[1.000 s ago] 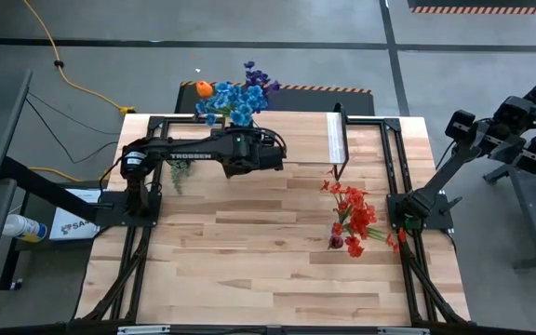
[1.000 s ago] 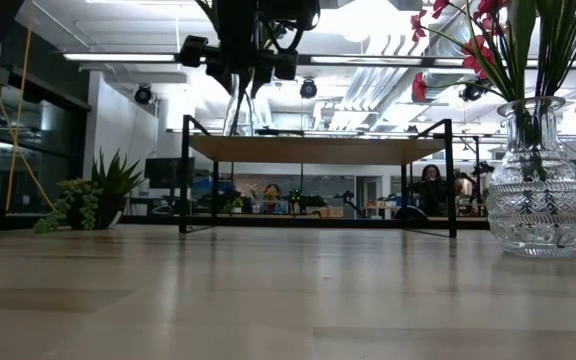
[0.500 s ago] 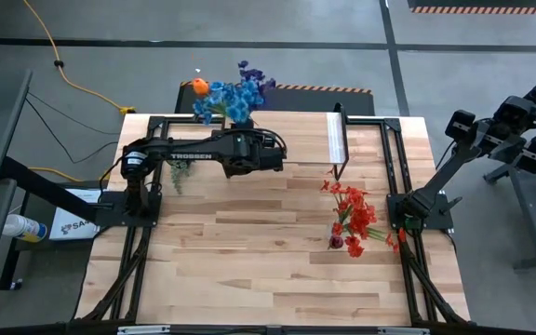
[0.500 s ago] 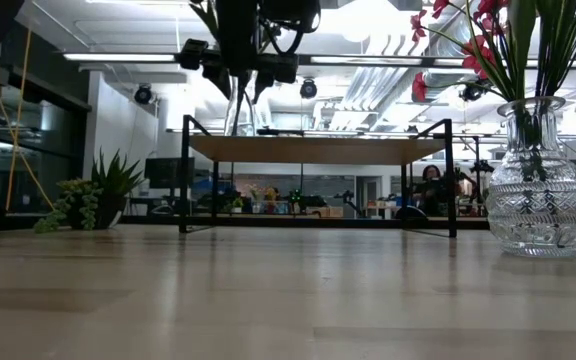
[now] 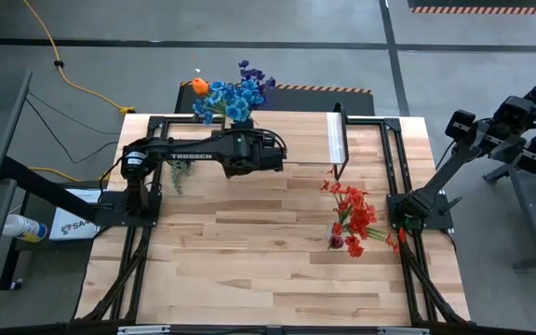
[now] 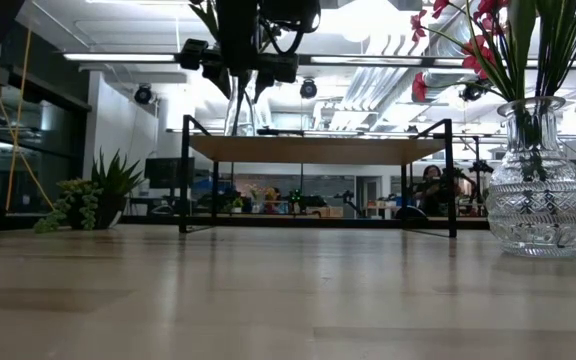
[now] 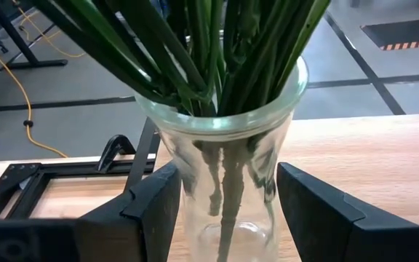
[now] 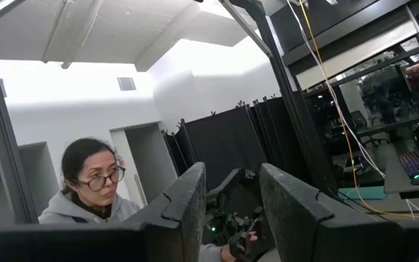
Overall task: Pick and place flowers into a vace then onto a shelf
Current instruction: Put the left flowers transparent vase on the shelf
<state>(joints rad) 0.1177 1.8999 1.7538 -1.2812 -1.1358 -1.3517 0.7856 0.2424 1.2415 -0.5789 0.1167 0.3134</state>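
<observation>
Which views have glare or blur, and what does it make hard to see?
Low view: bright ceiling lights wash out the top, silhouetting the left gripper above the shelf; the near tabletop is soft. Left wrist view: the glass vase and stems are sharp, fingers blurred. Right wrist view: a bright backlit wall dims the person.

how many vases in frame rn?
2. A slim glass vase with blue flowers stands on the shelf, between the left pincer's fingers. A round cut-glass vase with red flowers stands on the table.
</observation>
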